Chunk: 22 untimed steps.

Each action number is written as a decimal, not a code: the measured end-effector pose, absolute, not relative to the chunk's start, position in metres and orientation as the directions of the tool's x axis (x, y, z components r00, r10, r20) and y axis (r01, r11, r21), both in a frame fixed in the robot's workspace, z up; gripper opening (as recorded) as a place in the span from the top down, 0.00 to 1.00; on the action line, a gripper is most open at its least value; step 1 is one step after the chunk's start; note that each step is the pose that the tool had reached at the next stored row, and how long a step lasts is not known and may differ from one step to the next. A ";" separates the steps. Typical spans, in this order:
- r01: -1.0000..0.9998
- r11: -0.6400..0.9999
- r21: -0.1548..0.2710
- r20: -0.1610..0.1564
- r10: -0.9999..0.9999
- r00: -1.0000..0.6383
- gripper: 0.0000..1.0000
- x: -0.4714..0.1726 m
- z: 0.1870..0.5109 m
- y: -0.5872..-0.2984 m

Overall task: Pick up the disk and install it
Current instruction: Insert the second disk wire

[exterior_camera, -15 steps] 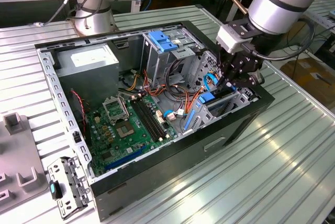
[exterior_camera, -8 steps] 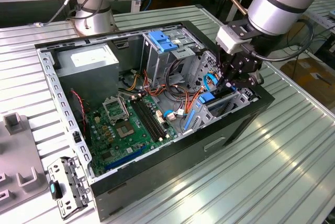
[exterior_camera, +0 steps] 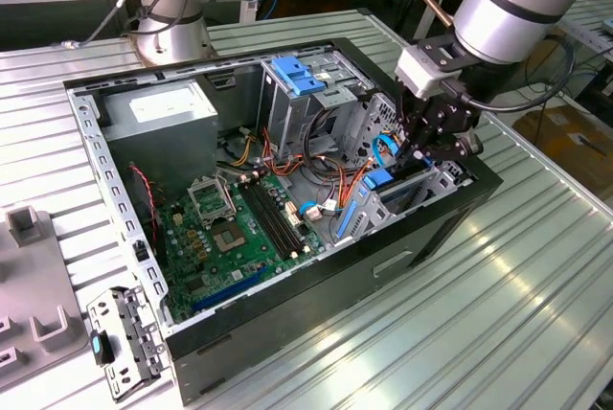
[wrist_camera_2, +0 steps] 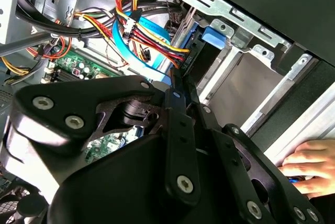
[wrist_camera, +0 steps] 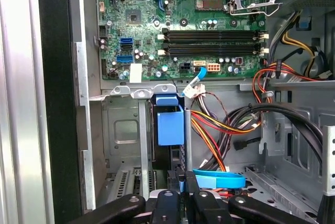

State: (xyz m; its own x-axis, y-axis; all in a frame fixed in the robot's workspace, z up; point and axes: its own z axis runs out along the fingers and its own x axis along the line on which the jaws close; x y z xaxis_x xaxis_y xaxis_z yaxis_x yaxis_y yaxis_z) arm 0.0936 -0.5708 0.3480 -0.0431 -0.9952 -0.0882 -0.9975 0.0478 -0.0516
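The disk [exterior_camera: 383,182] stands on edge in the drive bay at the front corner of the open computer case [exterior_camera: 460,209], on the exterior view's right. Its blue plastic rail [wrist_camera: 170,122] shows between the bay's metal walls, and its blue tab [wrist_camera_2: 214,35] sits against the bay frame. My gripper [exterior_camera: 421,147] hangs directly over the disk's outer end. The black fingers [wrist_camera_2: 180,109] run together to a point, shut, with the tips at the disk's edge in both wrist views. They hold the disk's thin edge between them [wrist_camera: 181,182].
Bundles of red, orange and black cables [wrist_camera: 225,124] and a flat blue cable [wrist_camera: 220,179] lie beside the bay. The motherboard [exterior_camera: 239,228], a grey power supply box [exterior_camera: 158,113] and a blue latch [exterior_camera: 297,75] fill the case. A person's hand [wrist_camera_2: 309,166] rests outside the case wall.
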 end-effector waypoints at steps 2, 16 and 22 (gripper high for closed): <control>-0.998 0.048 -0.051 -0.090 -0.995 -0.043 0.84 0.094 0.348 -0.571; -0.998 0.043 -0.051 -0.097 -0.995 -0.037 0.84 0.094 0.346 -0.571; -0.998 0.042 -0.050 -0.097 -0.995 -0.037 0.84 0.094 0.343 -0.571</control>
State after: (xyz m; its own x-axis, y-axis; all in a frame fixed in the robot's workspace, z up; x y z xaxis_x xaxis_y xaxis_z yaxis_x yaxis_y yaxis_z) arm 0.0936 -0.5710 0.3430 -0.0374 -0.9945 -0.0974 -0.9978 0.0425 -0.0504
